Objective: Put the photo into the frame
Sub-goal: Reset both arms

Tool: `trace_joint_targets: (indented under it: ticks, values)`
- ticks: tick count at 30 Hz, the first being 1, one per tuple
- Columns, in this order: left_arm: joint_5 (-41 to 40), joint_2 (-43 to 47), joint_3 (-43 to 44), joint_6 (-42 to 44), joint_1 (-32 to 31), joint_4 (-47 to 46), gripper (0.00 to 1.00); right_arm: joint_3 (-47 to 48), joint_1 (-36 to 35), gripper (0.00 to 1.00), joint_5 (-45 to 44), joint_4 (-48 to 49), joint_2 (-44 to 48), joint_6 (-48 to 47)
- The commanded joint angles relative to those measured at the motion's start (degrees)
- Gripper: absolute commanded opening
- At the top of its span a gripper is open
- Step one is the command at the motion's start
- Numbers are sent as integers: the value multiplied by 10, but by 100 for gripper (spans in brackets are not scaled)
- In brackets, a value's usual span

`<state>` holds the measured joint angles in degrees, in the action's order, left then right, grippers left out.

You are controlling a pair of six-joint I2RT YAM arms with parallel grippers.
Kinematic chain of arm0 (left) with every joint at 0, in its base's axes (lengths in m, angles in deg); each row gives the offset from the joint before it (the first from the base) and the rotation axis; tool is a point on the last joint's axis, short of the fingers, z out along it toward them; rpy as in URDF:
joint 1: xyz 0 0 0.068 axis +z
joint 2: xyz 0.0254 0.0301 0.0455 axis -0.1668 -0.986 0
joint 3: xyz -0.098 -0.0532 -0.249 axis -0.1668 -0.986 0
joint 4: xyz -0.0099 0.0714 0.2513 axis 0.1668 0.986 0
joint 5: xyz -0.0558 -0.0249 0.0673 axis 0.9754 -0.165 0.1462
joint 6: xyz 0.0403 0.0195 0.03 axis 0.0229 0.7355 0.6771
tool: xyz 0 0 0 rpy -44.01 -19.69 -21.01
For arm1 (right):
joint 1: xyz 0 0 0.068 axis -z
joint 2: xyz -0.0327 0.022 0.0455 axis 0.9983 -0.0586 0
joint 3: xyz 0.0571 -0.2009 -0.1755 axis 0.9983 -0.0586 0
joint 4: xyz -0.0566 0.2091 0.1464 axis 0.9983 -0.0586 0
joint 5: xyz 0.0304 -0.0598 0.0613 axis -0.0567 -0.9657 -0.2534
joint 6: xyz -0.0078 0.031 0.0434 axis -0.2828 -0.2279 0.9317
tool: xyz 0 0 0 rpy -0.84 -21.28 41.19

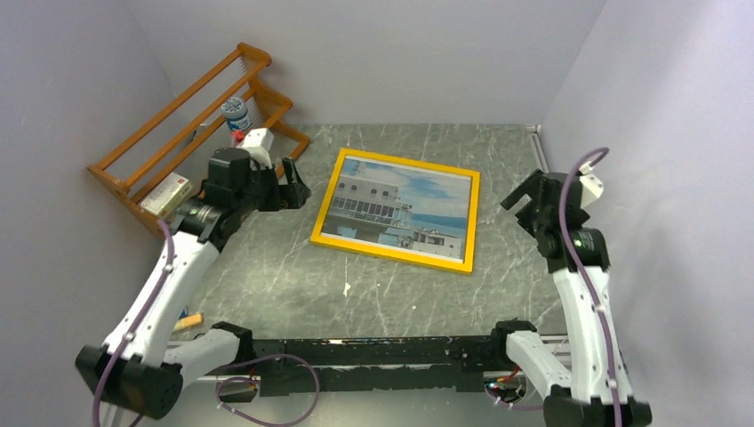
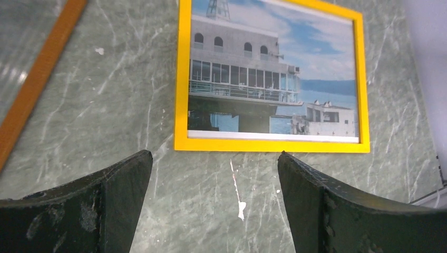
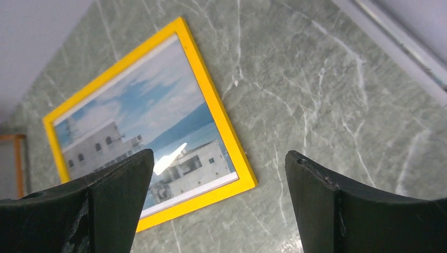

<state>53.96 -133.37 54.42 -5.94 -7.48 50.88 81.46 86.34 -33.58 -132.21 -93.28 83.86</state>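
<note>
Nearest the arm bases, the marbled grey-green table (image 1: 267, 285) runs flat and hard up to the frame. The left gripper (image 1: 295, 189) hangs to the frame's left and the right gripper (image 1: 523, 194) to its right, both clear of it, their matte black curved jaws spread wide and holding nothing. Between them the frame (image 1: 328, 197), a narrow bright yellow rectangle, lies flat and face up. The photo (image 1: 400, 209), a glossy print of a white building under blue sky, sits inside its border. The task looks finished, so the next move probably calls only for drawing back without nudging the frame. Beyond the frame's far left corner stands a slatted orange-brown wooden rack (image 1: 252, 55).
</note>
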Motion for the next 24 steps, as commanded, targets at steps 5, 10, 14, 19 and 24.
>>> trace_joint_targets:
  ticks: [5, 10, 14, 19, 24]
  values:
    - [-70, 130, 90, -13, -1, 131, 94, 193, 1, 99, -37, -195, 70, -49]
    - [-101, 169, 165, 3, -1, 215, 94, 296, 1, 99, -47, -258, 79, -60]
    - [-132, 185, 208, 2, -1, 270, 94, 341, 1, 99, -52, -285, 86, -68]
    - [-142, 199, 231, 4, -1, 309, 94, 356, 1, 99, -53, -305, 94, -68]
    - [-142, 202, 235, 2, -1, 325, 94, 337, 1, 99, -52, -310, 99, -71]
